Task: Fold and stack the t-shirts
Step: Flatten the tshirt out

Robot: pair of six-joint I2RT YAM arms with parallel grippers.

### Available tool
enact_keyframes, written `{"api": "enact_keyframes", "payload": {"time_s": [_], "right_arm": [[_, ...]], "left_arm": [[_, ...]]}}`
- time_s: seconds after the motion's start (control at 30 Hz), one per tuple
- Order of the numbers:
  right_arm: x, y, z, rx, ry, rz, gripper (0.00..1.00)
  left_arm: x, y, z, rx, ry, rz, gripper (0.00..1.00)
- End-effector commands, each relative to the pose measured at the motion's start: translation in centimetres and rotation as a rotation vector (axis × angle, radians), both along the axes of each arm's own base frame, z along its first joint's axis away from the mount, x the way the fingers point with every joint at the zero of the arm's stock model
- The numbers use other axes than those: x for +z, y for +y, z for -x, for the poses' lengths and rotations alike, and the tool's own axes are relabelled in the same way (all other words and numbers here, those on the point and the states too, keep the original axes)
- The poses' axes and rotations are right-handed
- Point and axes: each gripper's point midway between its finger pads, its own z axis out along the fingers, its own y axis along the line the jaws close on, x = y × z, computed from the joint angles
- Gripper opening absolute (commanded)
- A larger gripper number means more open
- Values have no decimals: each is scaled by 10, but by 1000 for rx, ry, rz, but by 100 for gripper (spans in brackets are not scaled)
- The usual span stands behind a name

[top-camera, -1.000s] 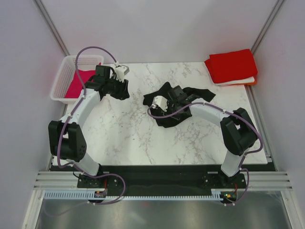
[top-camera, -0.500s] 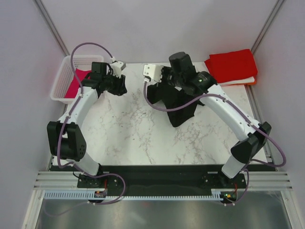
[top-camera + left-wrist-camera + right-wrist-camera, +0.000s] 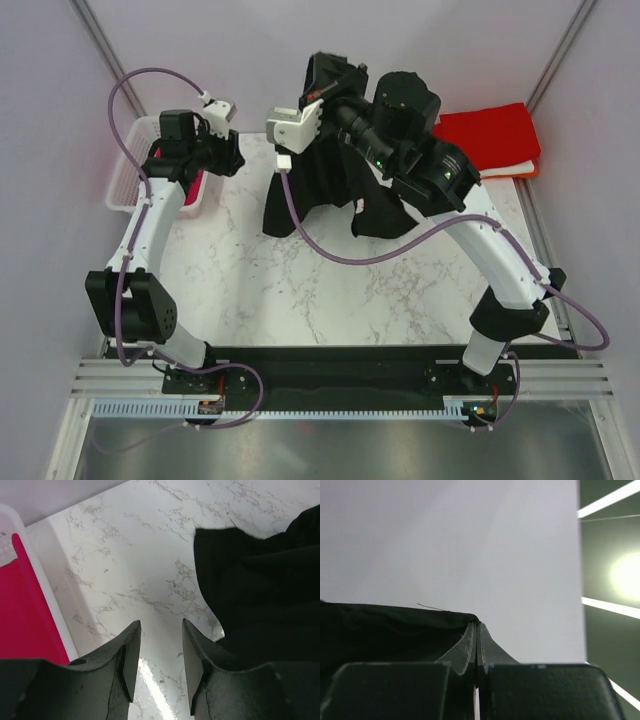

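room: plain pale walls point(image 3: 250, 60) on three sides.
surface point(image 3: 300, 290): white marble, grey veins.
black t-shirt point(image 3: 320, 185): hangs over the far middle.
red t-shirt point(image 3: 487, 137): folded, far right corner.
basket point(image 3: 45, 592): far left edge.
right claw point(image 3: 478, 626): pinched shut on black t-shirt.
left claw point(image 3: 160, 625): half open, empty.

basket point(image 3: 121, 186) L, tee point(image 3: 312, 185) mid, stack point(image 3: 487, 135) R
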Motion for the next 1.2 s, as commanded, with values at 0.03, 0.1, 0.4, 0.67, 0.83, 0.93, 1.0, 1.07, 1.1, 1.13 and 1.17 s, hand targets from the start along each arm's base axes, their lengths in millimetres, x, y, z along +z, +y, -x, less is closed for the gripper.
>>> {"api": "enact_keyframes", "payload": {"time_s": [0.03,0.1,0.4,0.67,0.83,0.93,1.0,1.07,1.1,1.13,1.17], "right_arm": [[101,-26,8,-126,-373,-52,0],[113,-27,5,-132,-447,-60,0],[32,-119,-145,-404,-305,39,0],[-159,-228,-243,-640,118,81,0],[-292,-233,-234,-631,385,148,0],[-323,-229,-224,-632,468,114,0],[-333,-226,-219,-630,502,99,0],[-339,-225,-216,-636,536,65,0],[-342,-224,-214,-634,547,57,0],[-341,-223,-212,-635,556,31,0],[-343,-225,-210,-639,566,28,0]], "left_arm": [[65,4,3,1,-186,-31,46],[77,5,5,7,-214,-33,46],[83,17,5,51,-235,-85,46],[25,-34,34,-231,-68,15,48],[-49,-83,57,-394,146,55,48],[-84,-120,66,-484,218,9,48],[-96,-136,63,-501,221,-45,48],[-120,-160,60,-531,250,-96,48],[-126,-168,57,-533,258,-102,49],[-119,-184,51,-549,232,-102,49],[-136,-192,46,-543,279,-95,48]]}}
